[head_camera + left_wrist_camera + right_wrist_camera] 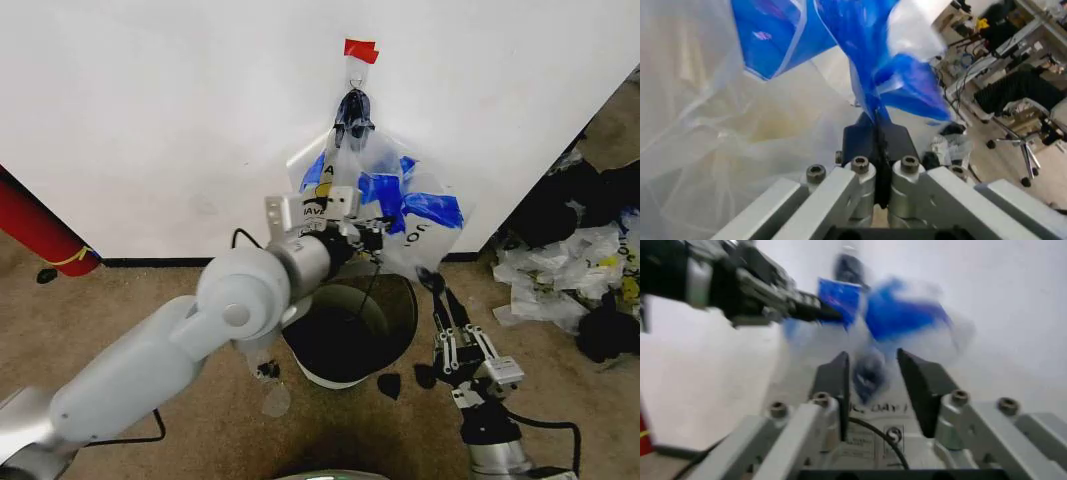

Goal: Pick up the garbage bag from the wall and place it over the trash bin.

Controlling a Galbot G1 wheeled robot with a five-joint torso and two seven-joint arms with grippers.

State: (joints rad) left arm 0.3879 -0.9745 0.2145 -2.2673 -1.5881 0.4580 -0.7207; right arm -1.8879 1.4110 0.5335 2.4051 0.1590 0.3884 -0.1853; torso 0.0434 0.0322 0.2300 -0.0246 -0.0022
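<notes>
At the far left of my head view a red cylinder [40, 232] leans along the foot of the wall [150, 120], with brown floor [130, 300] below it. My left arm reaches forward from there, and my left claw [372, 237] is pressed together on a fold of the garbage bag [400, 200]; from my left wrist I see its black fingertips [867, 140] meeting on a blue tape patch [907, 90] of the thin plastic. That bag hangs on the wall from a small hook under a strip of red tape [361, 49], its top bunched in a dark knot. Directly beneath it stands the trash bin [395, 325] on the floor, near the baseboard. Further right, my right claw [437, 290] hovers just past the bin's rim, below the bag's lower corner, fingers spread and, as far as I can tell through the blur, touching nothing. Crumpled white bags [560, 275] lie on the floor at the far right.
</notes>
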